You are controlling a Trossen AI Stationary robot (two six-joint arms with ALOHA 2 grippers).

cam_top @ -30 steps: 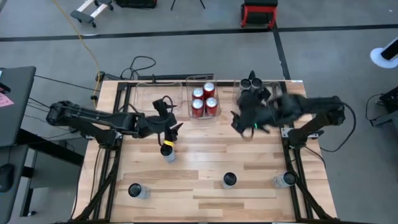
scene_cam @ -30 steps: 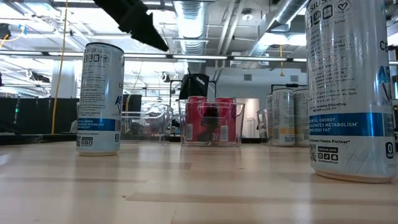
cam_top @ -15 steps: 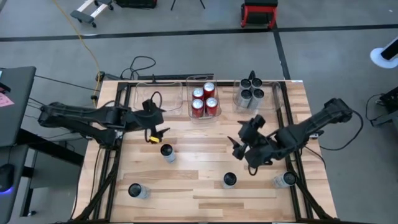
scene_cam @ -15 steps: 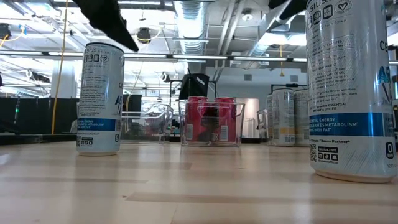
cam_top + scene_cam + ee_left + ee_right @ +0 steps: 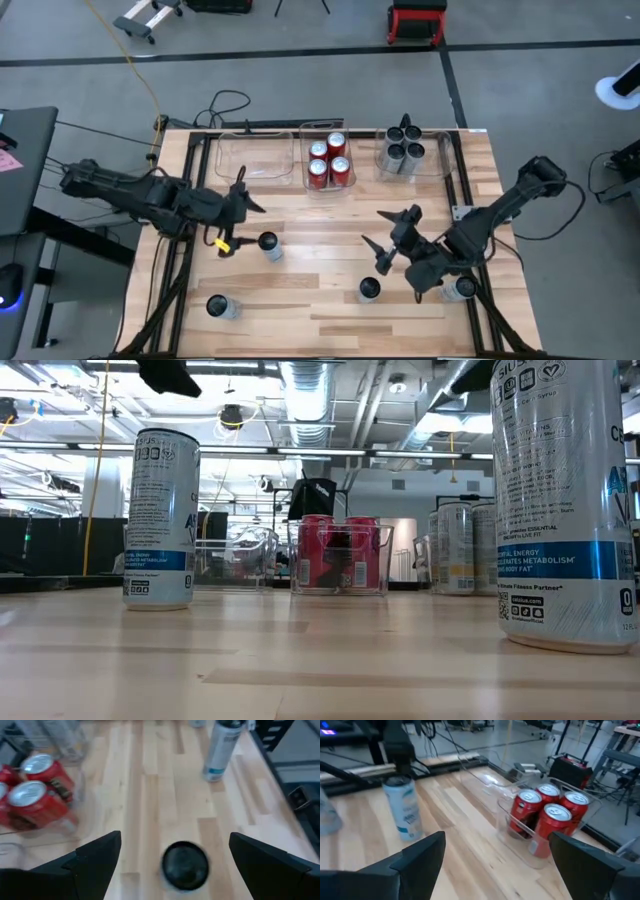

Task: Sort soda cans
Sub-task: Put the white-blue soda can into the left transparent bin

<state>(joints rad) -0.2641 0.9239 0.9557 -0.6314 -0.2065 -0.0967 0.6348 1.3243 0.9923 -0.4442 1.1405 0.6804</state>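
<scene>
Left pincer (image 5: 236, 207) wide open, nothing in it, over the desk (image 5: 330, 225). One dark-topped silver can (image 5: 268, 244) stands just beside it, twd the desk's middle; in left wrist view that can's top (image 5: 185, 865) sits between the two fingers but clear of both.

Right pincer (image 5: 392, 240) also wide open, empty. Silver can w/ dark top (image 5: 369, 290) near its tips, twd the front edge, not touching. Another silver can (image 5: 458, 289) beside the right arm's wrist, by the desk's right edge. A 4th silver can (image 5: 219, 306) well apart from both pincers, front-left corner.

Far side from the pincers: middle clear bin (image 5: 328, 160) holds four red cans (image 5: 329, 160); right bin (image 5: 412, 152) holds four dark-topped cans (image 5: 403, 148); left bin (image 5: 250, 158) w/ no cans seen in it.

Low view: tall silver-blue can (image 5: 161, 518) upright at left, another (image 5: 566, 500) close at right.
</scene>
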